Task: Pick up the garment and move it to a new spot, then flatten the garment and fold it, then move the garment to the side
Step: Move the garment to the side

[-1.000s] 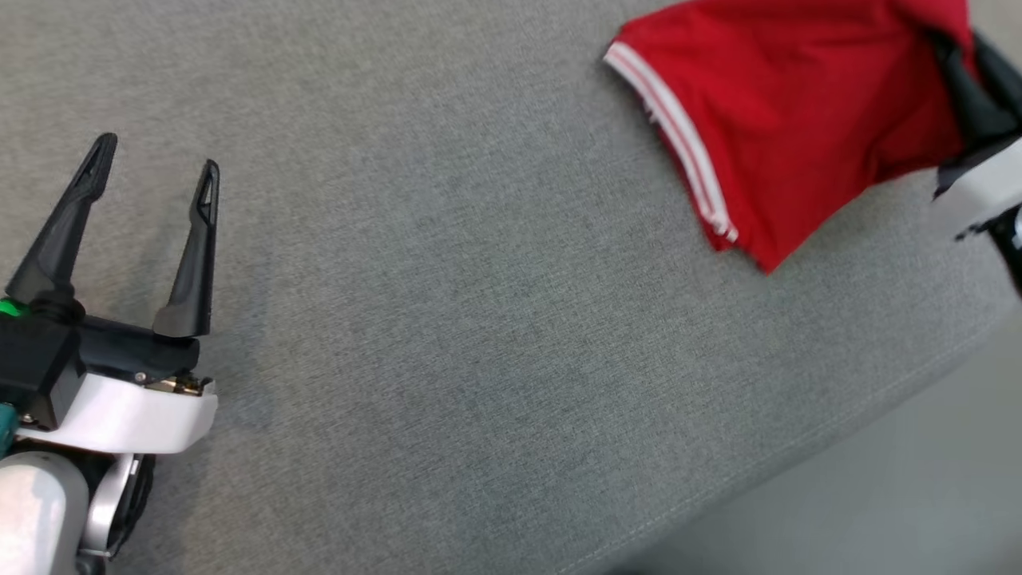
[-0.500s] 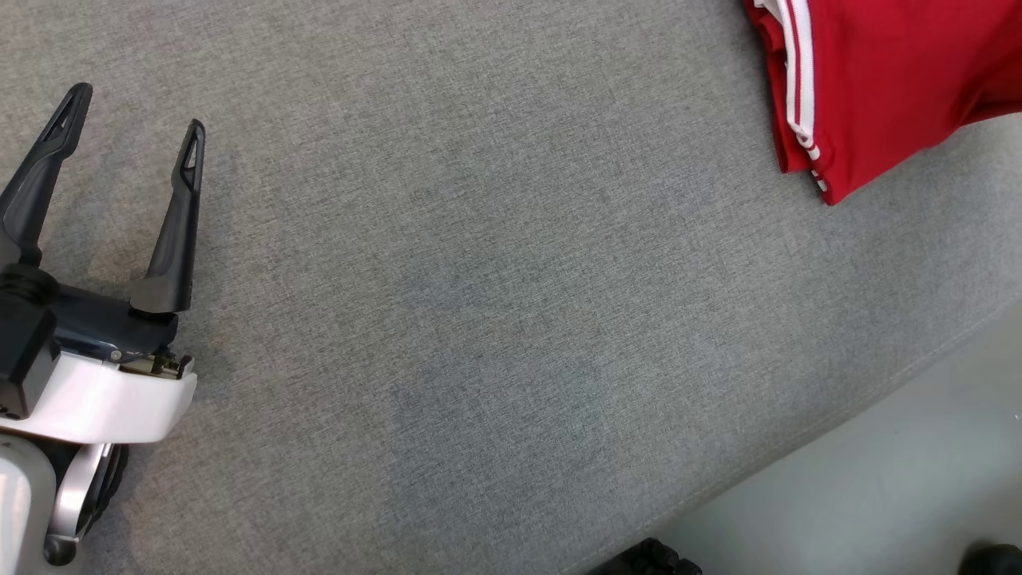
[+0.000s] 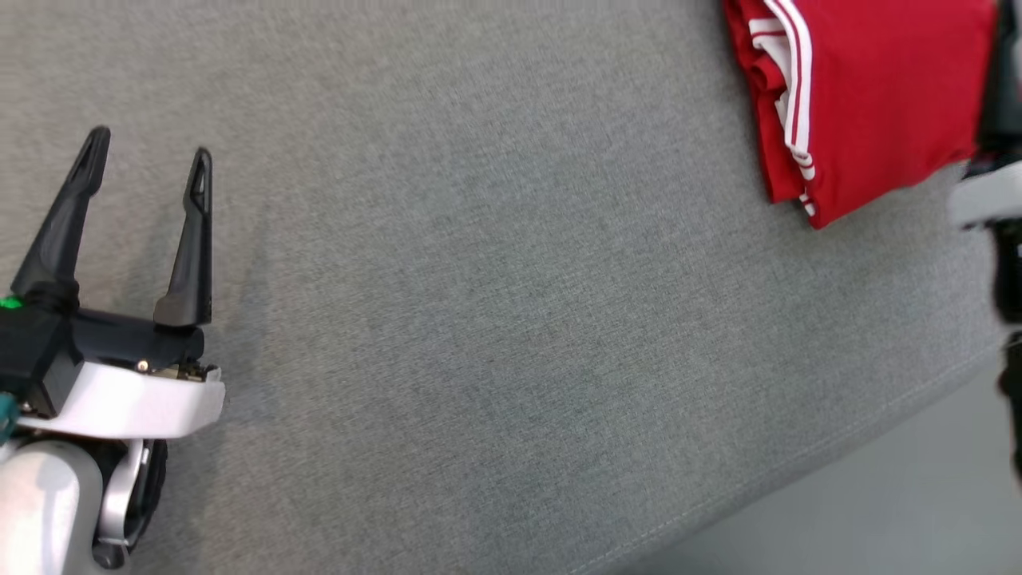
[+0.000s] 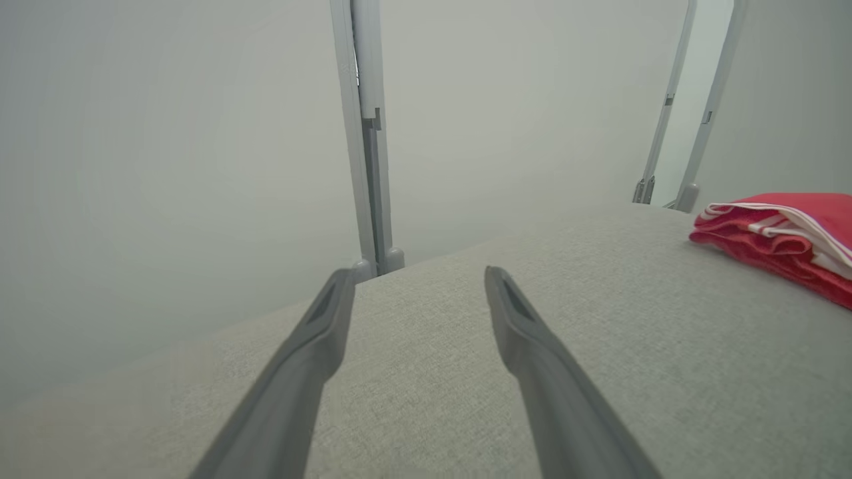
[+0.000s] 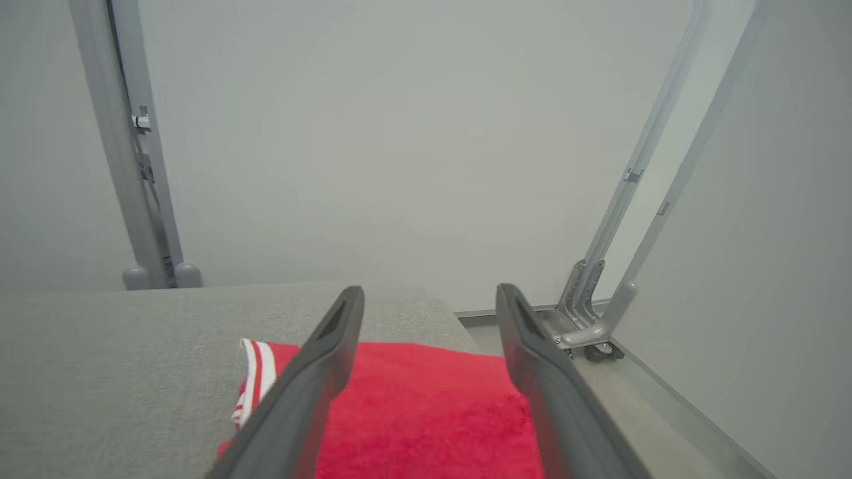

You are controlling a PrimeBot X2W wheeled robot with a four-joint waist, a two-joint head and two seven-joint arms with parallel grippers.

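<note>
The garment (image 3: 870,88) is a red shirt with white stripes along its hem, lying folded at the far right of the grey padded surface (image 3: 495,319). My right gripper (image 5: 429,293) stands open just above the garment (image 5: 426,406), nothing between its fingers; its pale wrist (image 3: 986,196) blurs at the right edge of the head view. My left gripper (image 3: 150,148) hovers open and empty over bare fabric at the lower left, far from the garment. In the left wrist view my left gripper (image 4: 419,276) points along the surface, with the garment (image 4: 785,229) off to the right.
The grey surface ends in a seamed edge (image 3: 798,471) at the lower right, with pale floor (image 3: 878,519) beyond. Grey metal frame posts (image 4: 366,133) (image 5: 626,219) and plain white walls stand behind the surface.
The right gripper, shut on the garment a second ago, has opened and let it go; the garment now lies folded on the surface. The head camera has shifted. The left gripper stays open.
</note>
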